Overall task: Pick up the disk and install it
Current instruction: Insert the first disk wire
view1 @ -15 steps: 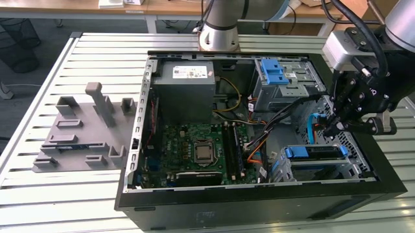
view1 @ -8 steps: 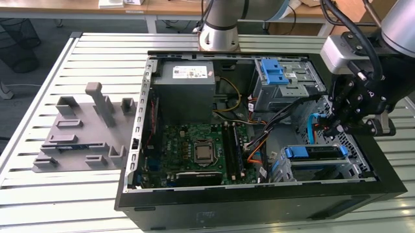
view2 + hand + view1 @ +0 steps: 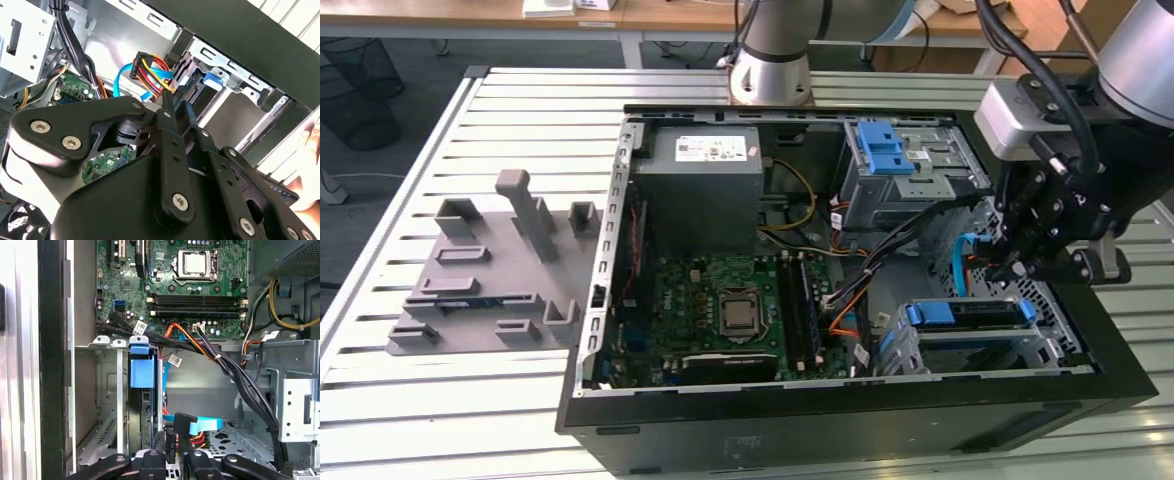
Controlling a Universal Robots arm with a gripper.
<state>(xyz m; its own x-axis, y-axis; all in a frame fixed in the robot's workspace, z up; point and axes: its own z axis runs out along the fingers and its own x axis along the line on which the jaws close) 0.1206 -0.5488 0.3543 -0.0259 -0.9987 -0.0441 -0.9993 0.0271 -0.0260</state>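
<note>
Hovering over the front corner of the open computer case (image 3: 854, 250), the gripper (image 3: 1027, 265) sits just above the drive cage. The disk (image 3: 967, 313) stands in that cage, its blue frame showing. The fingers are nearly closed, with a small gap between them. Loose cables (image 3: 200, 422) lie right beside them, so a snag could tug a connector loose or knock the disk askew. A person's hand (image 3: 310, 150) rests near the case's outer wall. The case lies on a slatted metal worktop (image 3: 520, 130), beside a grey fixture (image 3: 494, 270), with desks behind it.
</note>
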